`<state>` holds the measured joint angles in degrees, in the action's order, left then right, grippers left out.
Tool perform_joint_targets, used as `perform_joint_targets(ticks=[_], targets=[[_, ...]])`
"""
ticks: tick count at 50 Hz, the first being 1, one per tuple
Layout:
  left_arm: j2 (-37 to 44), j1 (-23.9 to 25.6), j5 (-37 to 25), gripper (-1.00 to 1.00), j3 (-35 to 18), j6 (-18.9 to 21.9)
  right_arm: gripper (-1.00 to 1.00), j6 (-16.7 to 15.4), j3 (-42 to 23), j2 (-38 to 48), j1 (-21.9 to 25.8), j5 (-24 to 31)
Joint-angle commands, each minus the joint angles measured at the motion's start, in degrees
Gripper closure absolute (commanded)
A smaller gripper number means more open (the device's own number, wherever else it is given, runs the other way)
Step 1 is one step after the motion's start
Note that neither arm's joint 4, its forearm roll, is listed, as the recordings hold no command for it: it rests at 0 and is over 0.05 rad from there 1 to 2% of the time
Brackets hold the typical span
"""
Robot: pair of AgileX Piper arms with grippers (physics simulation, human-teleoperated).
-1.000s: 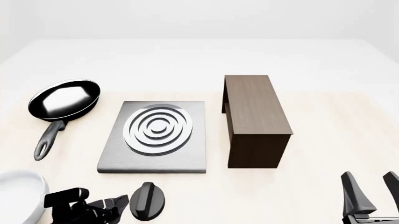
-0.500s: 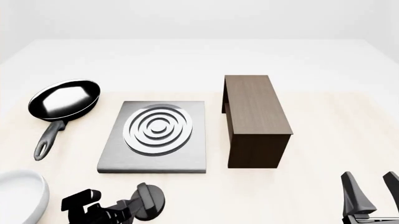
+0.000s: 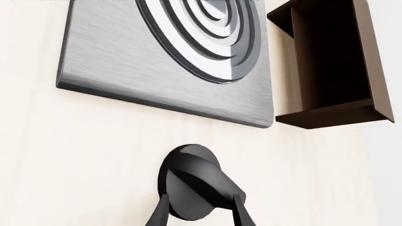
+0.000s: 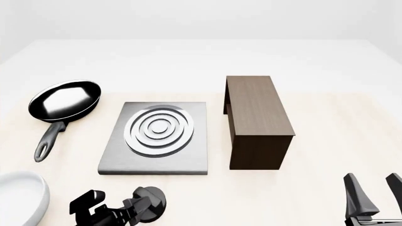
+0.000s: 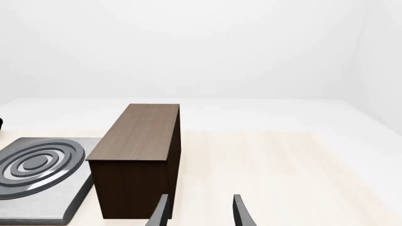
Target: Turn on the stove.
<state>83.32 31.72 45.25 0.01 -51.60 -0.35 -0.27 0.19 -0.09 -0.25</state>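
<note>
The stove is a flat grey metal slab (image 4: 188,160) with silver rings (image 4: 159,129) on top, at the table's middle left. Its round black knob (image 4: 157,197) with a raised bar lies on the table just in front of the slab. My left gripper (image 4: 142,207) is at the knob, coming in low from the left. In the left wrist view the two fingers (image 3: 162,212) stand wide apart at the knob (image 3: 191,176), and the left gripper (image 3: 199,201) is open. My right gripper (image 4: 372,194) is open and empty at the front right; it also shows in the right wrist view (image 5: 199,209).
A tall dark brown wooden box (image 4: 257,117) stands right of the stove, open side facing the slab (image 3: 326,61). A black frying pan (image 4: 65,100) lies at the left. A white bowl (image 4: 19,197) sits at the front left corner, beside my left arm.
My left gripper moved right from beside the knob and pushed its bar round with the fingers open. The knob's bar has turned a little. The right arm has not moved.
</note>
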Motion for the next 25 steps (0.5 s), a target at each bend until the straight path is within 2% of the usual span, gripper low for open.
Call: perform_joint_targets(ticks=[1, 3, 7, 8, 11, 12, 13, 25], targets=[[-0.1, 4.1, 0.7, -1.0, 0.0, -1.8, -1.0, 0.0, 0.0, 0.0, 0.0, 0.0], [-2.6, 3.8, -2.0, -1.0, 0.0, -1.5, -1.0, 0.0, 0.0, 0.0, 0.0, 0.0], [-1.8, 3.6, -1.8, -1.0, 0.0, -1.0, -1.0, 0.0, 0.0, 0.0, 0.0, 0.0], [-11.8, 1.7, -12.1, -1.0, 0.0, 2.3, -1.0, -0.1, 0.0, 0.0, 0.1, -0.1], [-24.0, -2.1, -24.3, -1.0, 0.0, 8.3, -1.0, 0.0, 0.0, 0.0, 0.0, 0.0], [-46.0, -14.8, -47.2, -1.0, -7.2, 25.7, -1.0, 0.0, 0.0, 0.0, 0.1, 0.0], [-47.8, -15.4, -54.2, -1.0, -7.9, 26.4, -1.0, -0.1, 0.0, 0.0, 0.1, -0.1], [-51.3, -17.7, -60.5, -1.0, -12.2, 29.9, -1.0, -0.1, 0.0, 0.0, 0.1, -0.1]])
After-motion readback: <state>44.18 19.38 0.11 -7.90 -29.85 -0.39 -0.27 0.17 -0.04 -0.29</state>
